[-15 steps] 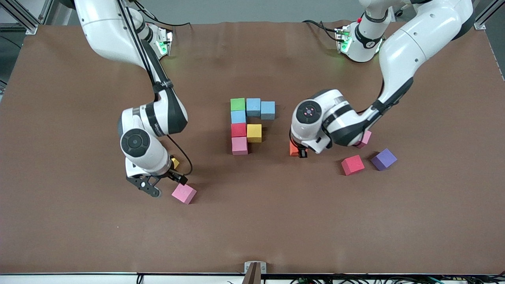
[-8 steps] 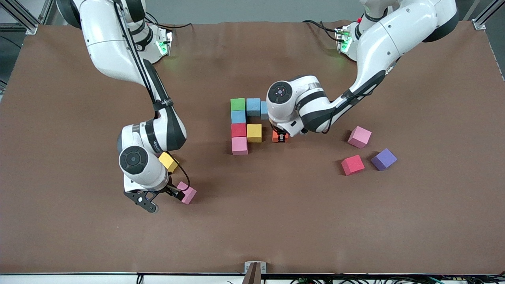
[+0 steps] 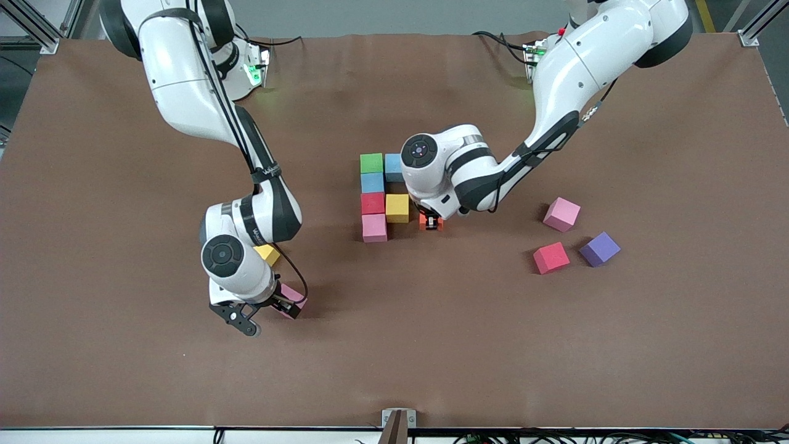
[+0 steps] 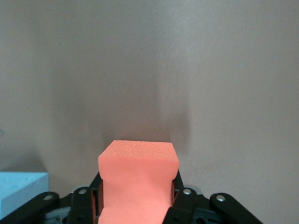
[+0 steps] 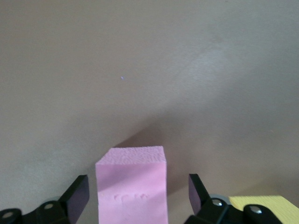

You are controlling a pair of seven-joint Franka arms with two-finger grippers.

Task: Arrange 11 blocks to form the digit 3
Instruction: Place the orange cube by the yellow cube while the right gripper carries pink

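Left wrist view shows the left gripper (image 4: 136,205) clamped on an orange block (image 4: 138,179), held mid-worktop beside the unfinished digit 3 (image 3: 382,196). The foam looks light, soft and grippy; flat opposite faces suit the pinch. The right gripper (image 5: 133,196), fingers apart, straddles a pink block (image 5: 132,184) toward the right arm's end, untouched.

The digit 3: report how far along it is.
Done: six cubes show joined in the digit 3; the left arm covers part of it. In hand: the left gripper is shut on the orange block beside the figure, and the right gripper has open fingers around a pink block. Left: the loose yellow, second pink, red and purple blocks.
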